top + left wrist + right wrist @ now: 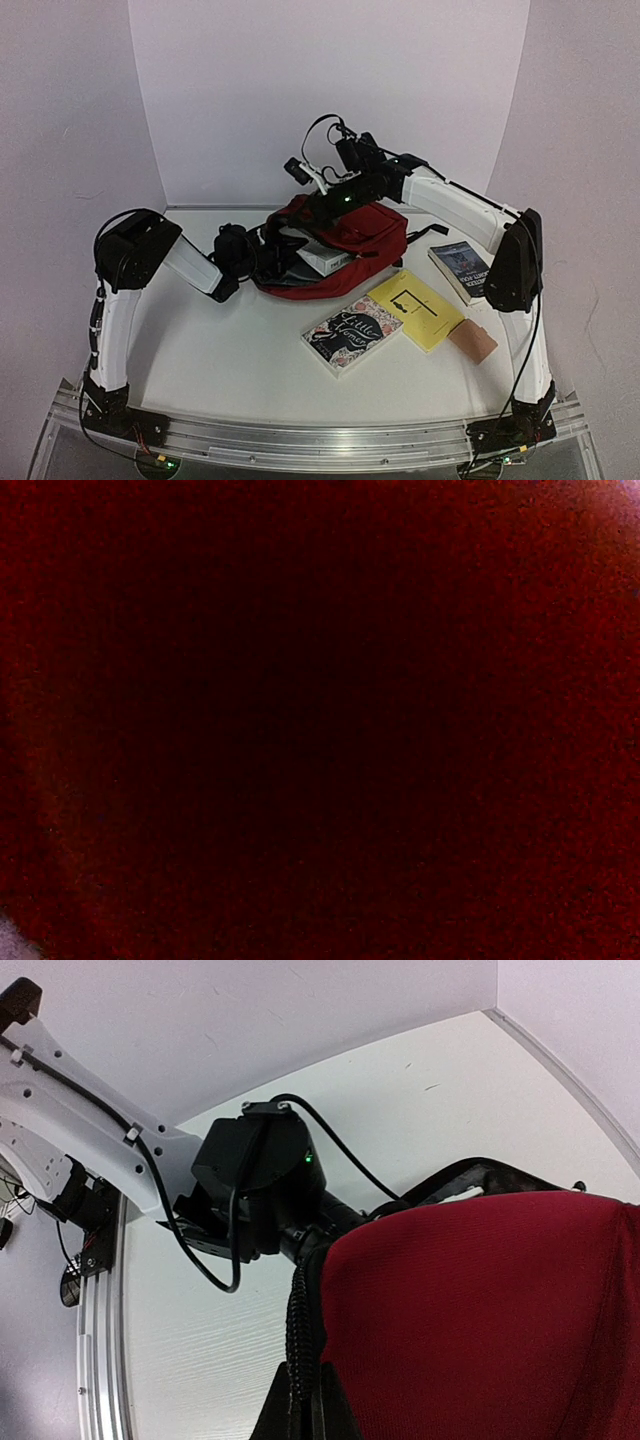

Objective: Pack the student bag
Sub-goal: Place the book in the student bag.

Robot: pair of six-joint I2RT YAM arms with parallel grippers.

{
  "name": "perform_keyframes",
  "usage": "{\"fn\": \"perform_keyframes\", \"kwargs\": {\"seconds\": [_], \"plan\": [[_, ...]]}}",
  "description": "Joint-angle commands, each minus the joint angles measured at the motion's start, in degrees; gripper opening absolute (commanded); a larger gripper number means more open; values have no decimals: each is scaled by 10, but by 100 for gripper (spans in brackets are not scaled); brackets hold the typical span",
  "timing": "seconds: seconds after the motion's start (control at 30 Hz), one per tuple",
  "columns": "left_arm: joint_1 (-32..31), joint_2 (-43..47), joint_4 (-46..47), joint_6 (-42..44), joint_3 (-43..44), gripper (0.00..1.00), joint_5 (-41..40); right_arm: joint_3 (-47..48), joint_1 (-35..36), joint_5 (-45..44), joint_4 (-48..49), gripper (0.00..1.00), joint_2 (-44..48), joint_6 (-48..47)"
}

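Observation:
The student bag [345, 240], dark red with black zips, lies at the table's middle with its mouth facing left. A white book [325, 257] shows inside it. My right gripper [303, 1376] is shut on the black zip edge of the bag [480, 1320], holding the upper flap from above [325, 203]. My left gripper [262, 262] reaches into the bag's mouth from the left. Its fingers are hidden by straps and fabric. The left wrist view shows only dark red fabric [480, 680].
In front of the bag lies a floral-covered book [352, 334], and to the right a yellow book [415, 308] and a dark book [460, 270]. A tan block [472, 342] sits by the yellow one. White walls enclose the table at the back and sides.

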State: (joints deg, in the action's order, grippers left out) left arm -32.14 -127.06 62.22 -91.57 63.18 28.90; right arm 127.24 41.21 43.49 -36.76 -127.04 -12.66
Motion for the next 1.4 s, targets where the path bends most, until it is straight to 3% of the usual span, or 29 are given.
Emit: {"fn": "perform_keyframes", "kwargs": {"seconds": [0.0,0.17,0.37,0.5,0.63,1.03,1.13,1.37], "plan": [[15,0,33,16,38,2,-18,16,7,68,4,0,30,-15],[44,76,54,37,-71,0,-84,51,7,81,4,0,7,-13],[61,249,24,89,-234,0,-212,144,10,90,4,0,-56,1],[63,395,-70,127,-322,0,-293,208,13,58,6,0,-96,-3],[51,501,-211,170,-321,0,-318,210,13,-8,13,0,-98,-31],[17,379,-99,153,-302,2,-248,83,14,-57,34,0,-48,-99],[17,336,-80,182,-267,3,-198,53,14,-49,33,0,-35,-109],[21,234,53,140,-242,7,-181,74,14,-6,32,0,-35,-88]]}}
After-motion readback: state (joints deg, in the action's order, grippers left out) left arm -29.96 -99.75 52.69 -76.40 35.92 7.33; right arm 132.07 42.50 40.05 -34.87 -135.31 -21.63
